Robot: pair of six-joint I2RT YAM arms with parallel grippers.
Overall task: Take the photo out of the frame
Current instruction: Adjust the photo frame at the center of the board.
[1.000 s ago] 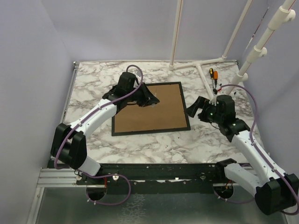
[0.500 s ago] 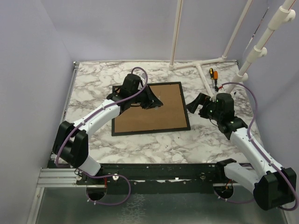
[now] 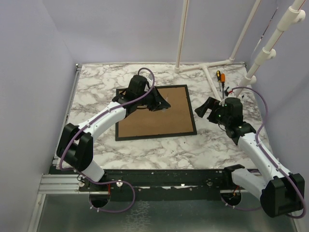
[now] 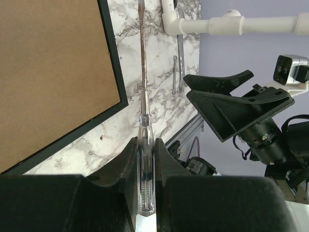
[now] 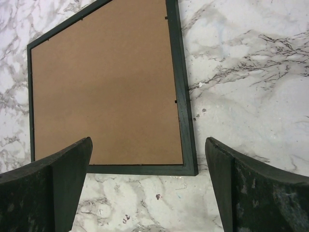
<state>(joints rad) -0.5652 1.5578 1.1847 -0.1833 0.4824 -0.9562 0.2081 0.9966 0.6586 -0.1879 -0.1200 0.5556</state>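
left gripper (image 4: pixel 145 150) has edged right over the frame (image 3: pixel 154 120) — pinching a screwdriver (image 4: pixel 142 72); right gripper (image 5: pixel 148 145) spread.

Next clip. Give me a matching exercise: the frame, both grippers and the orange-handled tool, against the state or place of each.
Things:
1. frame
2. left gripper
3. right gripper
4. orange-handled tool

States or places:
A. open wide
B. lying back-up on the table
C. beside the white pipe stand
D. shut on a clear-handled screwdriver

Pairs: 1-B, 2-D, 3-A, 4-C
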